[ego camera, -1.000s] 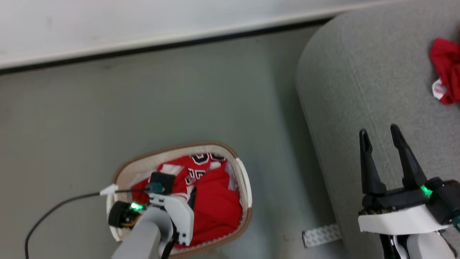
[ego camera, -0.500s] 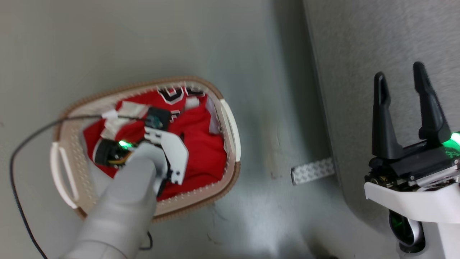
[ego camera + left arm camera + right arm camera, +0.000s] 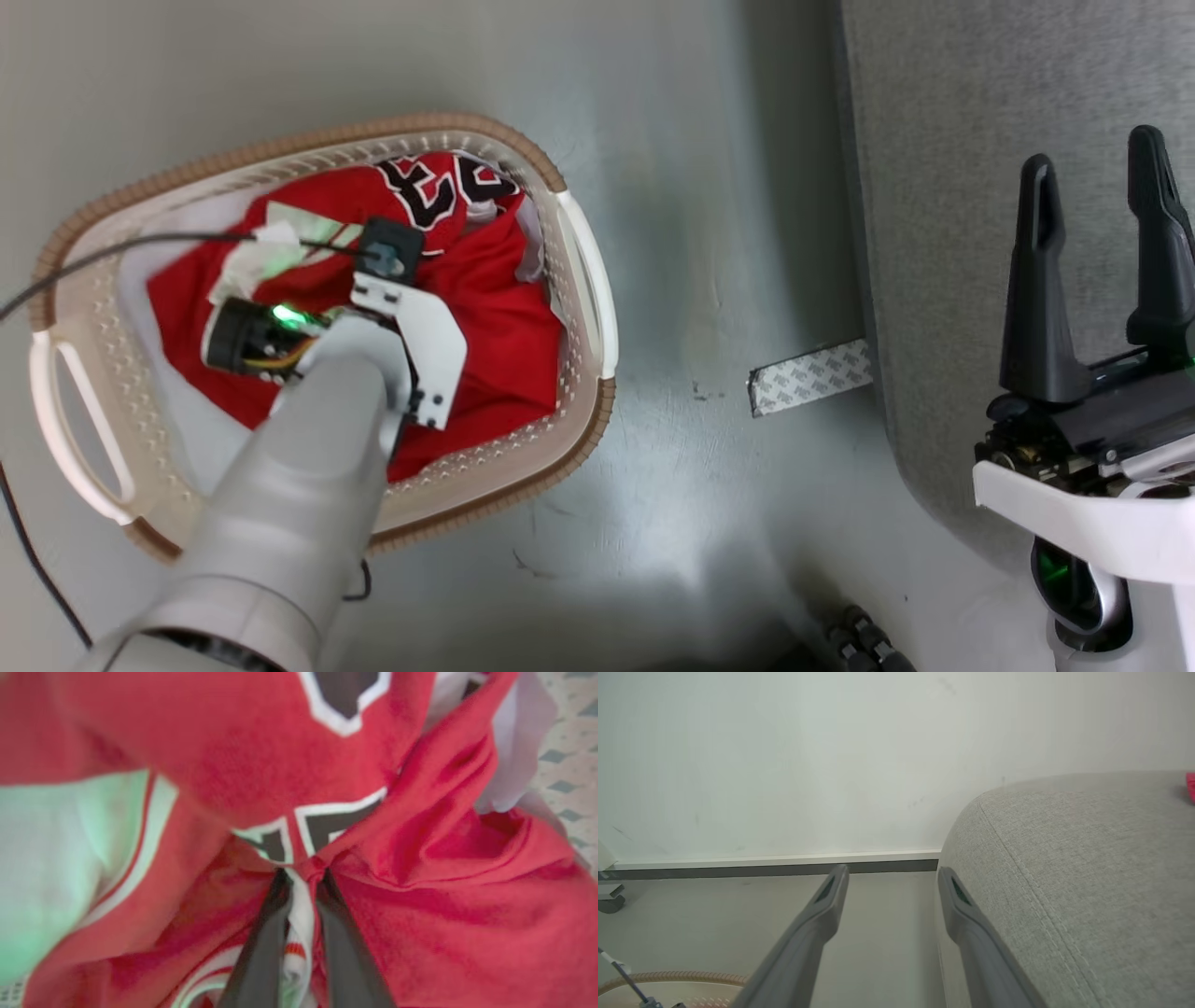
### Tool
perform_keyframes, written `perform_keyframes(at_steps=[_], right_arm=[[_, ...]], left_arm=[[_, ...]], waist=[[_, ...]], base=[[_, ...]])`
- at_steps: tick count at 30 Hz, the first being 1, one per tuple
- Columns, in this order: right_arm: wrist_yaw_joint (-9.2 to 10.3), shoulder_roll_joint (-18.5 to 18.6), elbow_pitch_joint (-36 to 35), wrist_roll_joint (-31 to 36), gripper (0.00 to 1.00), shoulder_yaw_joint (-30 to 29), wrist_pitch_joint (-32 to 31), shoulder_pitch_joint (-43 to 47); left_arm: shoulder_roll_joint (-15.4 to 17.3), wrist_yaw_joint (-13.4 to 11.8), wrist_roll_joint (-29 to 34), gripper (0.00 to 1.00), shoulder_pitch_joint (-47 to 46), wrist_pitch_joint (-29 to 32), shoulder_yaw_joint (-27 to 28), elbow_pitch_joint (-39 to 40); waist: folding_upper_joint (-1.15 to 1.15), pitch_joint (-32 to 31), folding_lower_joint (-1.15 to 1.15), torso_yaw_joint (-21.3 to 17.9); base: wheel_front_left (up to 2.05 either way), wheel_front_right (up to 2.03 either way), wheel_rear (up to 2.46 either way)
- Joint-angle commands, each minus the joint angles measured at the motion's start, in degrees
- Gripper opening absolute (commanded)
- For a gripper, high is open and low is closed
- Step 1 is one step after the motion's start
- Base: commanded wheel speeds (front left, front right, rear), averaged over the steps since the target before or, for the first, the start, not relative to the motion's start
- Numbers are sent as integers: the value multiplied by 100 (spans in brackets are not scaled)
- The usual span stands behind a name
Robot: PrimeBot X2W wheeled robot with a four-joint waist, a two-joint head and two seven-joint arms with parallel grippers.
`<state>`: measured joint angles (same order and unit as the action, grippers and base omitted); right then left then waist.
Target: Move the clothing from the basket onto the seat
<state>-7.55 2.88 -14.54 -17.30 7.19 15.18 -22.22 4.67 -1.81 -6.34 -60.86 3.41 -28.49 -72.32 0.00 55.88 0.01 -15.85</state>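
The white perforated basket (image 3: 581, 280) with a brown rim band stands on the floor, full of red clothing (image 3: 490, 317) with white trim and black-and-white lettering. My left arm reaches down into it, and its wrist (image 3: 411, 327) hides the fingers from the head camera. In the left wrist view my left gripper (image 3: 301, 876) is shut, pinching a gathered fold of the red clothing (image 3: 420, 896). My right gripper (image 3: 1092, 191) is open and holds nothing, over the near edge of the grey seat (image 3: 934, 140). From the right wrist, the right gripper (image 3: 893, 875) points past the seat (image 3: 1087, 868) at the wall.
A pale liner sheet (image 3: 530, 250) lies along the basket's right wall. A strip of patterned tape (image 3: 810, 376) sits on the floor by the seat's base. A black cable (image 3: 103, 250) crosses the basket's left rim. A red item (image 3: 1191, 786) lies far back on the seat.
The head camera has tilted down and nearer, so the basket fills more of the picture and the wall has left it. My left arm stays in the basket; the right gripper stays open.
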Motion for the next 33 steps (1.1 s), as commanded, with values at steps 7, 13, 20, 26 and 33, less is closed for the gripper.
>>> perform_keyframes(at_steps=[7,13,20,26,33], right_arm=[[13,3,373,8,100,-110,-4,166],[13,3,751,-35,100,-219,-5,528],[13,4,1120,93,100,-246,-5,1030],[13,5,1440,228,100,-293,-5,1634],[13,4,1669,292,100,-337,-5,2088]], left_arm=[[-140,111,-404,0,578,-638,98,-51],[-170,296,-850,0,1276,-1137,182,96],[-172,434,-1353,0,1944,-1336,-17,579],[-172,341,-1866,0,2413,-1370,-131,1224],[-130,187,-2085,0,2734,-1363,-49,1903]], waist=[[0,-1048,-1,320],[0,-2235,-1,635],[0,-3392,-1,959],[0,-4464,-1,1207],[0,-5188,-1,1288]], base=[[0,0,0],[0,0,0],[0,0,0],[0,0,0],[0,0,0]])
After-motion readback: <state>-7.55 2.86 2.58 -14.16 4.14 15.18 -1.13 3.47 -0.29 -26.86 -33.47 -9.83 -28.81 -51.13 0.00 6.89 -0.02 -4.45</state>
